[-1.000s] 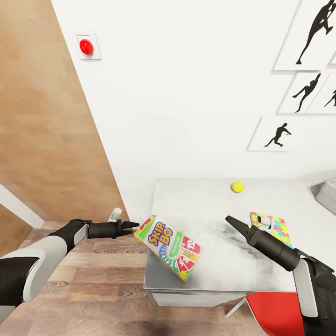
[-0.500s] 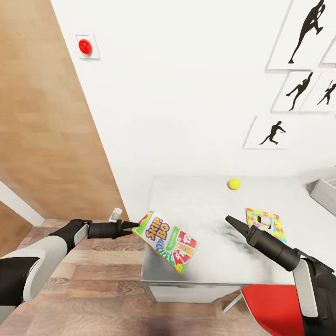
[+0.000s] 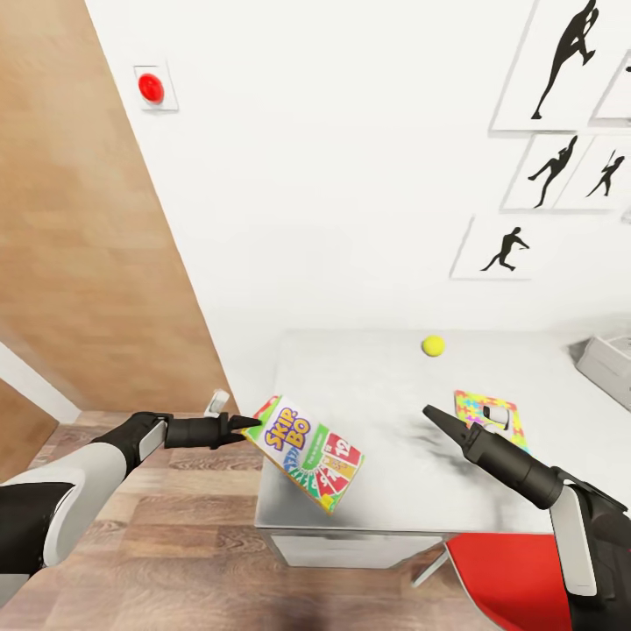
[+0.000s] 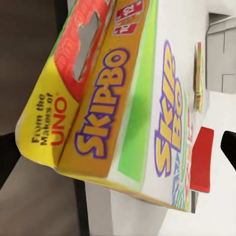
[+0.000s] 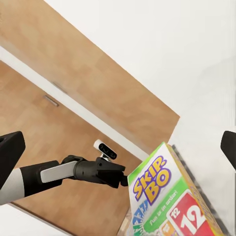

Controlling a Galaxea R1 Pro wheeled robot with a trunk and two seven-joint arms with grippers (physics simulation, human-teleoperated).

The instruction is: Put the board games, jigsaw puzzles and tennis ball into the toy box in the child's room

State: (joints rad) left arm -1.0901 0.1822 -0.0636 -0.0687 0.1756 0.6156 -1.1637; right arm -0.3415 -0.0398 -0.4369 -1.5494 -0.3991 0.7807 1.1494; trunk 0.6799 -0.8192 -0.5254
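Observation:
A yellow and green Skip-Bo board game (image 3: 307, 453) hangs tilted over the near left corner of the table (image 3: 377, 386). My left gripper (image 3: 251, 425) is open around its upper corner. The left wrist view looks at the box's end face (image 4: 98, 98). The right wrist view shows the box (image 5: 167, 201) with the left gripper (image 5: 123, 179) at it. My right gripper (image 3: 433, 413) hovers open over the tabletop, holding nothing, just left of a jigsaw puzzle (image 3: 488, 414). The tennis ball (image 3: 433, 345) lies near the wall. The toy box (image 3: 609, 361) shows partly at the right edge.
A wooden door (image 3: 88, 228) stands at the left beside the white wall. A red chair (image 3: 517, 574) sits under the table's near right side. The wall carries a red button (image 3: 151, 88) and framed black silhouettes (image 3: 561, 166). Wood floor (image 3: 175, 543) lies in front.
The whole view has shifted, so the table, ball and puzzle sit further left in the picture. Both arms keep their pose, and the board game shifts with the table.

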